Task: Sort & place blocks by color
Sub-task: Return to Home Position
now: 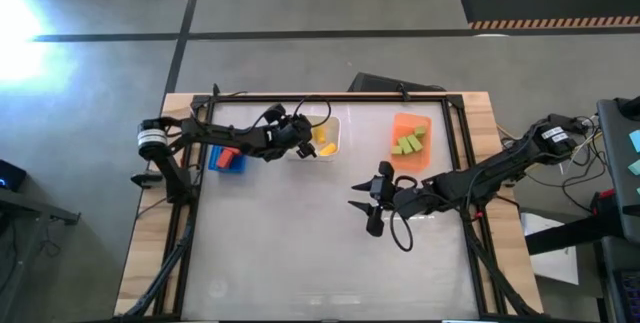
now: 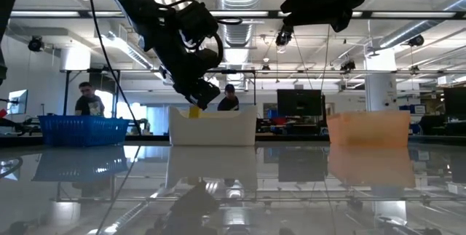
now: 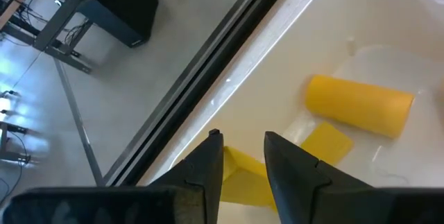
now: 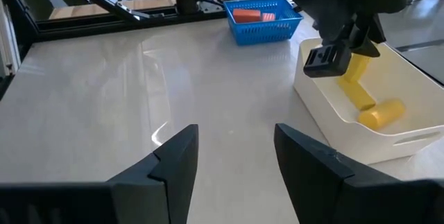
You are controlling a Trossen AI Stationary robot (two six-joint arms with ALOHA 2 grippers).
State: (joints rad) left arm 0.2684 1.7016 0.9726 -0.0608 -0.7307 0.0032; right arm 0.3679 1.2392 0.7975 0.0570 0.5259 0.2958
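My left gripper (image 1: 300, 138) hangs over the white bin (image 1: 335, 123), shut on a yellow block (image 3: 243, 172). Under it in the bin lie a yellow cylinder (image 3: 357, 105) and a flat yellow block (image 3: 326, 144). Red blocks (image 1: 228, 156) lie in the blue bin (image 1: 213, 155). Light green blocks (image 1: 409, 142) lie in the orange bin (image 1: 410, 121). My right gripper (image 1: 362, 215) is open and holds nothing. It hovers above the bare table middle, on the near side of the orange bin, its fingers toward the table's left. My left gripper pinches the yellow block (image 4: 358, 71) between its two fingers at the block's upper end, coming from above and slanting down into the white bin. The block hangs tilted below the fingers (image 2: 206, 92). Whether its lower end touches the bin floor I cannot tell.
The three bins stand in a row along the table's far side, blue at left, white in the middle, orange (image 2: 368, 128) at right. A black frame (image 1: 455, 143) borders the glossy tabletop (image 1: 300, 253). Cables loop by the right gripper. People (image 2: 89, 100) show in the room behind.
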